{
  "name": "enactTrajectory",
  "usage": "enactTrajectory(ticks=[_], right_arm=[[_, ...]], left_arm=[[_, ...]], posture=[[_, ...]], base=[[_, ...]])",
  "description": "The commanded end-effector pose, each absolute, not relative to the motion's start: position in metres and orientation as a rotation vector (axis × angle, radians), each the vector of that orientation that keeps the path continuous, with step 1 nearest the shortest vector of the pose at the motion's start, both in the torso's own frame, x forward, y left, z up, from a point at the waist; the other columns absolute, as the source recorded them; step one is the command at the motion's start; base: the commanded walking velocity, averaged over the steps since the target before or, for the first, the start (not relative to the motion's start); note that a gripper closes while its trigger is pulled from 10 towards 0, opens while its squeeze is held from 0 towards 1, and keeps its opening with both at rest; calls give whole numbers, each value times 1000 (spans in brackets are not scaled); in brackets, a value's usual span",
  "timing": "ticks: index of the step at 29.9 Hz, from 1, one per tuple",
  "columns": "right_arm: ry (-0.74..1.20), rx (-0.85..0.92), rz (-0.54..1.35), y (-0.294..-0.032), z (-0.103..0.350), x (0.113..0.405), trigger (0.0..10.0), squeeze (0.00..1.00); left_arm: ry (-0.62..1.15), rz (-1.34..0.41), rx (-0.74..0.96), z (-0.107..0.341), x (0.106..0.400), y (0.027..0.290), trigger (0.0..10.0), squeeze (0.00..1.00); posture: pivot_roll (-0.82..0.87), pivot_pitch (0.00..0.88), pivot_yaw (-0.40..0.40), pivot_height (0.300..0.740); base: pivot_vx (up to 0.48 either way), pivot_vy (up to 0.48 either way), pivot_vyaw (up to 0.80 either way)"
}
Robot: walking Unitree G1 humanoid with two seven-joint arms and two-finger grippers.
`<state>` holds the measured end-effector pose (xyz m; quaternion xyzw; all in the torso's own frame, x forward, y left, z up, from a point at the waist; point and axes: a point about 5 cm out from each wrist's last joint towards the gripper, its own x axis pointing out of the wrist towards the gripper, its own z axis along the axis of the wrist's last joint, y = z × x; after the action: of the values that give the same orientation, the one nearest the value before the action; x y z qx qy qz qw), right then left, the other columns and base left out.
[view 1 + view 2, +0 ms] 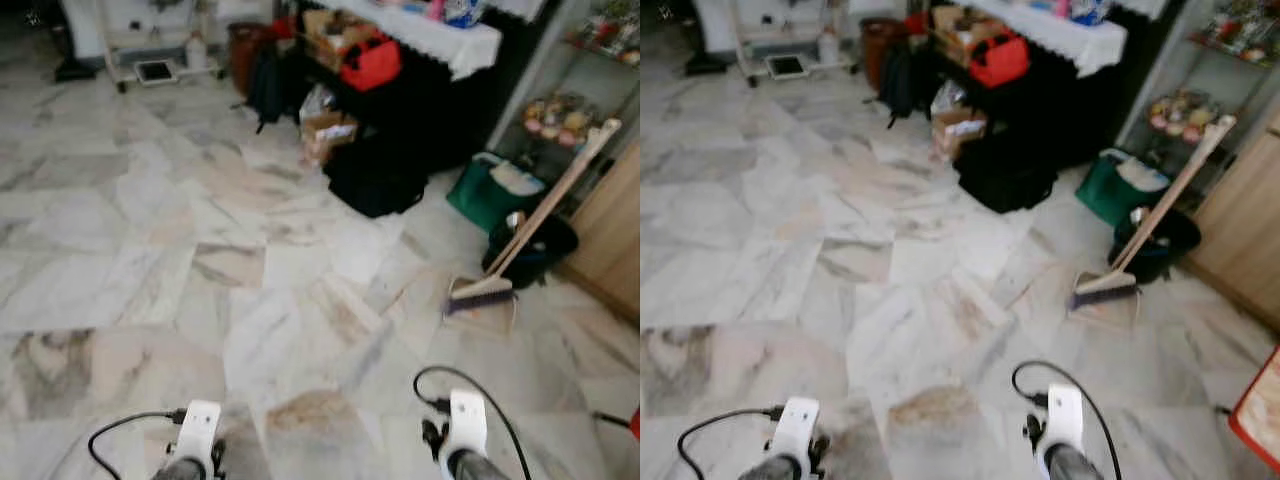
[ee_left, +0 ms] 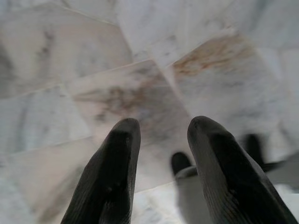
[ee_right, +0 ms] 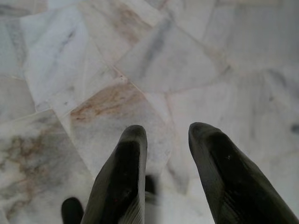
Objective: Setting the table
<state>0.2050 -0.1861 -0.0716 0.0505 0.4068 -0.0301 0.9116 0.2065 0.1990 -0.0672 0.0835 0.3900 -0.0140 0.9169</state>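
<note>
Both arms hang low, so the left tool (image 2: pixel 159 172) and right tool (image 3: pixel 166 175) point at the marble floor (image 1: pixel 200 250), fingers apart and holding nothing. The tabletop (image 1: pixel 440 35), perhaps the goal, lies at one o'clock; a broom (image 1: pixel 530 235) leans at three.

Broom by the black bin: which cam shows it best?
Left eye view: the broom shows whole, its handle leaning up over the black bin. Right eye view shows it too, slightly blurrier. Both wrist views look at marble floor.
</note>
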Motion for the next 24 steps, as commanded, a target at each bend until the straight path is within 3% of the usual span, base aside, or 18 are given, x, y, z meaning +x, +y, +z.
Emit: enactTrajectory(ticks=[1,24], right_arm=[[851,106,-97,-196,-73,200,10000,0],[850,158,-171,-201,-75,196,10000,0]], left_arm=[[805,-44,157,-69,206,191,10000,0],[802,-98,193,-69,206,191,10000,0]], posture=[[12,43,-41,740],[2,0,-30,740]], base=[[0,0,-688],[0,0,-688]])
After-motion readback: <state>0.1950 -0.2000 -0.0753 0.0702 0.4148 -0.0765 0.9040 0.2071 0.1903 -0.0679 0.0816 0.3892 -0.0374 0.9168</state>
